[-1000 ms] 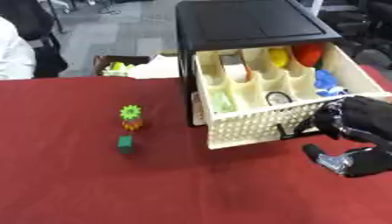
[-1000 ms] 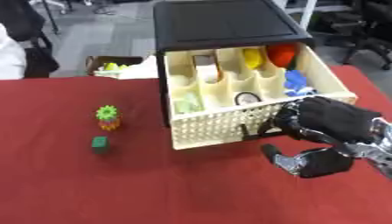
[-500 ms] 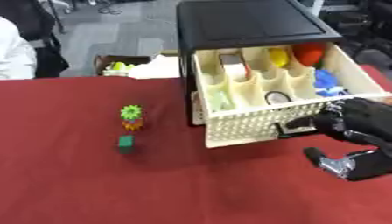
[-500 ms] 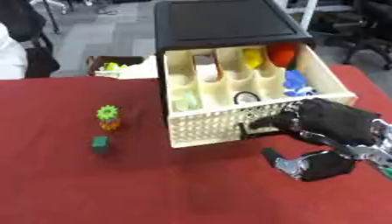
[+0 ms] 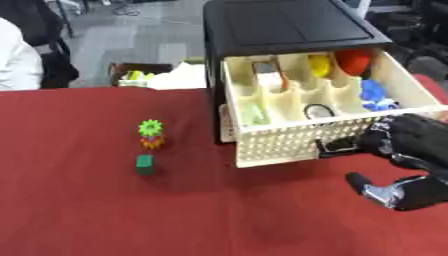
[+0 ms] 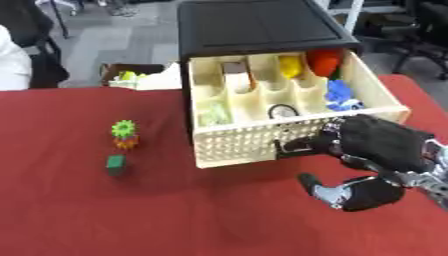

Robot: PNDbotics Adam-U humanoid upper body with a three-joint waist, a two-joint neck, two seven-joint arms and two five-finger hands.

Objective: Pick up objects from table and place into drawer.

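A green gear stacked on an orange gear (image 5: 151, 134) and a green cube (image 5: 145, 164) lie on the red table, left of the drawer. The cream perforated drawer (image 5: 278, 144) stands pulled out of the black cabinet (image 5: 282, 25). Its compartments hold a white box, a yellow thing (image 6: 290, 65), a red thing (image 6: 325, 59), a blue thing (image 6: 341, 96) and a dark ring. My right hand (image 6: 383, 148) is at the drawer's front, its fingers (image 6: 308, 144) stretched to the handle slot, thumb (image 6: 311, 183) spread apart below. It holds nothing. The left hand does not show.
A cardboard box (image 5: 138, 76) with small items and white paper sits on the floor behind the table. A person in white (image 5: 17, 65) is at the far left edge. Office chairs stand at the back right.
My right hand has slid a little left, bringing its fingers up to the drawer's handle. The drawer and the toys have not moved.
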